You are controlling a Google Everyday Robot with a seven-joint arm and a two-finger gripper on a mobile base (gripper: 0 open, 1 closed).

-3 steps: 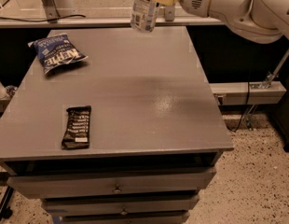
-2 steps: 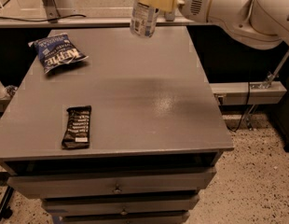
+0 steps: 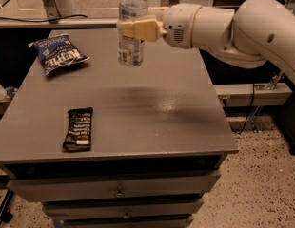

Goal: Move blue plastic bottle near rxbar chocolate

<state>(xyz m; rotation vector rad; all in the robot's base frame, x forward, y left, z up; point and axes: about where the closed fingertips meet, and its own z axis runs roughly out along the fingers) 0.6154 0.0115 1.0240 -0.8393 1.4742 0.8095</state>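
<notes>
At the far left of the grey counter (image 3: 176, 127), a blue chip bag (image 3: 58, 55) is lying flat near the back corner, its printed face turned up. Nearer the front edge and a little to the right, the bar (image 3: 79, 128) is lying flat too, a dark wrapper with white lettering, its long side running front to back, well apart from the bag. Further right, over the back half of the counter, the bottle (image 3: 130, 51) is held upright, white cap on top, well apart from the bar and roughly level with the bag. Its base is clear of the surface. The hand (image 3: 134, 28) is gripping the bottle round its middle, the cream fingers (image 3: 138, 28) closing on it from the right side. Behind the hand, the white arm (image 3: 242, 27) is reaching in from the right edge of the view, hanging above the counter's back right corner. A dark shadow is spreading across the middle of the counter. Below the top, drawers (image 3: 119, 191) are showing along the front.
</notes>
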